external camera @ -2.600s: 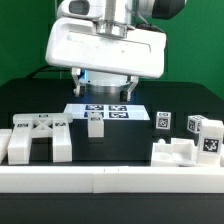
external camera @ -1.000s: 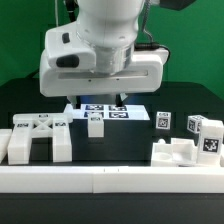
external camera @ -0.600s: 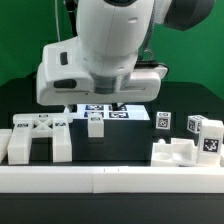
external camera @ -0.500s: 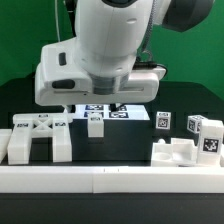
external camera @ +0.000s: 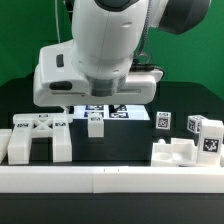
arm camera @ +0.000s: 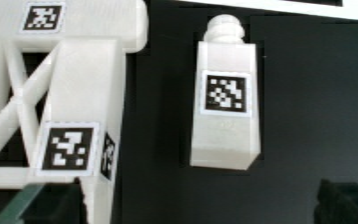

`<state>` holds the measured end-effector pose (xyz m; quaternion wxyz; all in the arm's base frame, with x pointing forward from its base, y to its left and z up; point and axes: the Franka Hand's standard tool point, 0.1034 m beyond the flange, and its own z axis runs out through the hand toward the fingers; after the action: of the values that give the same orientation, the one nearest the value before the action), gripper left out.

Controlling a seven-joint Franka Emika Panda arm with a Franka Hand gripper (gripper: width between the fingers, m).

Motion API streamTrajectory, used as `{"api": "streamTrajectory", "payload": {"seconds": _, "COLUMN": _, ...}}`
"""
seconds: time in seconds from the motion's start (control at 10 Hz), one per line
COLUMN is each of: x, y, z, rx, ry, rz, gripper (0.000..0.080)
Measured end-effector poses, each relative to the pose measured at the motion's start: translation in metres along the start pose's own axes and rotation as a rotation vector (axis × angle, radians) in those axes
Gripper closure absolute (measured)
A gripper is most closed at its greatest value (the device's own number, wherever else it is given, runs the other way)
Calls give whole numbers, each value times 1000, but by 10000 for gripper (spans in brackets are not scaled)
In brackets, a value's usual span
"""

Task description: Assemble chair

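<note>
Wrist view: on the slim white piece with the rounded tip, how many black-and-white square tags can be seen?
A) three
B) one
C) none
B: the slim piece carries a single tag on the face that shows; the other tags sit on the frame part beside it.

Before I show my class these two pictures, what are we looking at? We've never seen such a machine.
The big white machine is a robot arm with a two-finger gripper, open and holding nothing. One picture comes from a camera off the arm; the close-up from a camera on its wrist. On the black table lie loose white chair parts with square tags: a braced frame, a small post, blocks at the exterior view's right. The flat tagged sheet is the marker board.
</note>
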<state>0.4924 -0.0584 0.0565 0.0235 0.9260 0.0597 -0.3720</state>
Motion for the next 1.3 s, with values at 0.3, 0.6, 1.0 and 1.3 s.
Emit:
{"api": "streamTrajectory", "payload": {"seconds": 0.3, "x": -2, "y": -8, "z": 20, "rx": 0, "ry": -9, "rz": 24, "gripper": 150}}
{"api": "streamTrajectory", "payload": {"seconds": 0.6, "x": 2, "y": -15, "z": 31, "rx": -5, "ry": 0, "rz": 10, "gripper": 150}}
{"api": "streamTrajectory", "payload": {"seconds": 1.0, "x": 2, "y": -14, "z": 34, "rx": -5, "ry": 0, "rz": 7, "gripper": 150}}
{"api": "streamTrajectory", "payload": {"seconds": 1.3, "x": 4, "y": -20, "z": 39, "rx": -5, "ry": 3, "rz": -72, "gripper": 150}}
